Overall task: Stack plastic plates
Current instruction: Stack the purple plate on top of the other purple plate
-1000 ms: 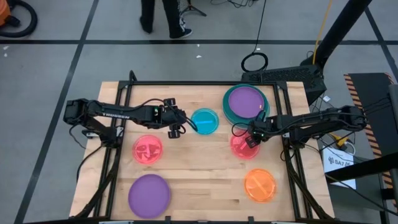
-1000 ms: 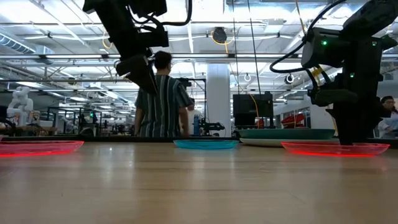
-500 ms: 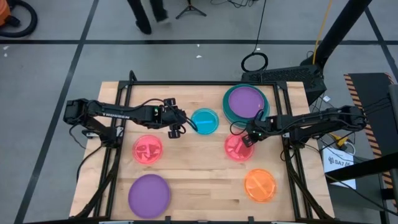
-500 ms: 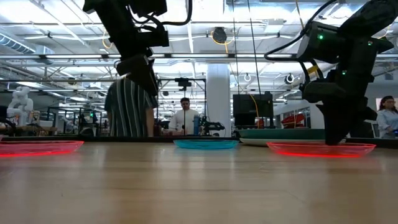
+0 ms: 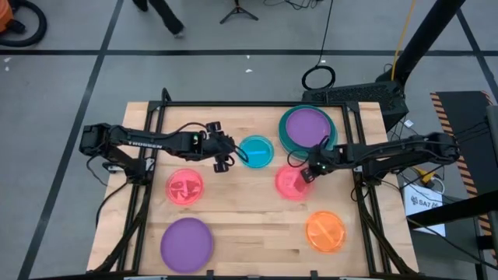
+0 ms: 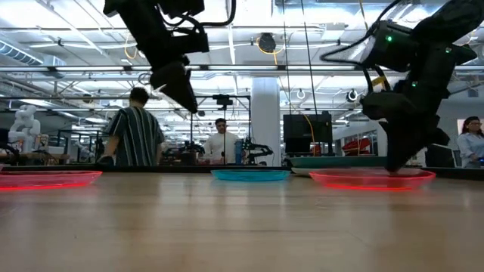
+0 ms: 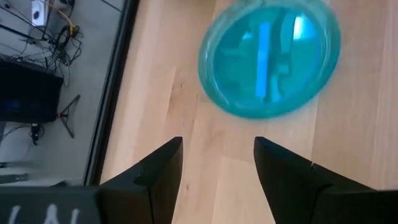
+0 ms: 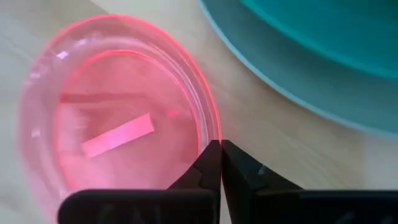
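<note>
1. High view: the right gripper (image 5: 309,173) was seen reaching inward from the table's right side, lowered onto the far right rim of a small round pink-red plastic plate (image 5: 290,183), just in front of the stack topped by a large round purple plastic plate (image 5: 307,127) on a dark green plate (image 5: 286,138). The left gripper (image 5: 225,159) was held beside a small round cyan plastic plate (image 5: 256,152). A second pink-red plate (image 5: 184,187), a second purple plate (image 5: 187,243) and a round orange plate (image 5: 325,231) were spread over the wooden table (image 5: 249,225).

2. Low view: the right arm was angled steeply down to the pink-red plate's rim; the left gripper was raised well above the table. People were seen behind.

3. Left wrist view: the left fingers (image 7: 158,180) were half open, holding nothing, with the cyan plate ahead.

4. Right wrist view: the right fingertips (image 8: 214,163) were pinched together on the pink-red plate's thin rim, beside the dark green plate.
</note>
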You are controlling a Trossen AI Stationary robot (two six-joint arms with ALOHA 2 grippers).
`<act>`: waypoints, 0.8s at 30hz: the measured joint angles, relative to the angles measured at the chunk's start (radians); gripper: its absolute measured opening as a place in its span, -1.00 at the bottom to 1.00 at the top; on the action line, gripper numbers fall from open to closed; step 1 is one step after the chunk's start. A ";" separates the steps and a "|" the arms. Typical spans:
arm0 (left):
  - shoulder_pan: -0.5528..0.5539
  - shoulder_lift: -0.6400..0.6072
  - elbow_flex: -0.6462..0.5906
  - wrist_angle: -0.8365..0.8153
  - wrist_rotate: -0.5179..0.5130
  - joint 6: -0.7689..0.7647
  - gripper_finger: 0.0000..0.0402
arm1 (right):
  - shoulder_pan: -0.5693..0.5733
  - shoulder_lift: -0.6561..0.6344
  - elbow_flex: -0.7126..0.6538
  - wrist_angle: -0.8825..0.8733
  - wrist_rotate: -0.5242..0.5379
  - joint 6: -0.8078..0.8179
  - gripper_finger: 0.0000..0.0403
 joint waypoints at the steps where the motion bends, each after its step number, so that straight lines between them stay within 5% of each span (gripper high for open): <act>1: -0.004 0.000 0.000 0.014 0.000 -0.005 0.02 | 0.000 -0.007 0.000 0.030 0.000 -0.011 -0.99; 11: -0.051 0.000 0.001 0.046 0.001 0.001 0.02 | -0.002 -0.024 0.000 0.295 0.000 -0.108 -1.00; 24: -0.180 0.000 0.001 0.099 0.001 -0.227 0.02 | -0.020 -0.024 0.000 0.430 0.032 -0.215 -1.00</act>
